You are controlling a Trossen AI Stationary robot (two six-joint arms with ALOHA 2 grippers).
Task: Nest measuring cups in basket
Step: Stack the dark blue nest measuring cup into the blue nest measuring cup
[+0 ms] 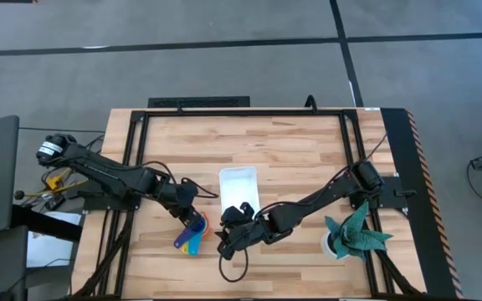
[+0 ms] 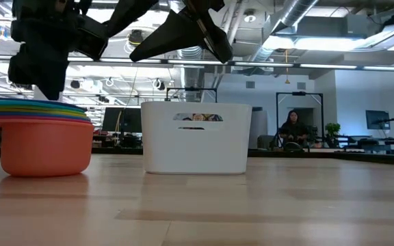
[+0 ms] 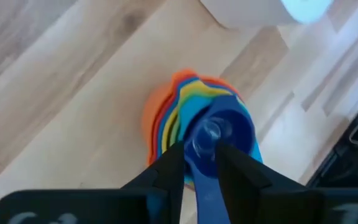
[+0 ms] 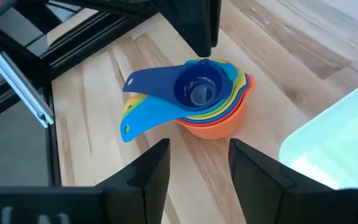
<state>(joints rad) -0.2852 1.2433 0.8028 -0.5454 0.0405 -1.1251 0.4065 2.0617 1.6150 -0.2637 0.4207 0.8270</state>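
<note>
The measuring cups (image 4: 207, 99) sit nested in one stack on the table, the orange one at the bottom and the dark blue one (image 3: 219, 127) on top, with their handles fanned out. The stack (image 1: 192, 238) stands to the near left of the white basket (image 1: 239, 188), apart from it. My left gripper (image 3: 201, 158) is open just above the stack, and the dark blue handle shows between its fingers. My right gripper (image 4: 197, 162) is open to the right of the stack (image 2: 43, 137), pointing at it with nothing between its fingers. My left gripper's fingers (image 3: 169, 165) stand on either side of the dark blue cup's handle (image 3: 201, 177), close to the bowl, coming from above at a slant. Whether they touch it I cannot tell. The stack rests on the table.
A teal folded-paper plant (image 1: 356, 234) in a white pot stands at the near right. Black frame rails (image 1: 132, 167) run along the table's left, right and far sides. Bare wood lies at the far side of the table, beyond the basket (image 2: 197, 137).
</note>
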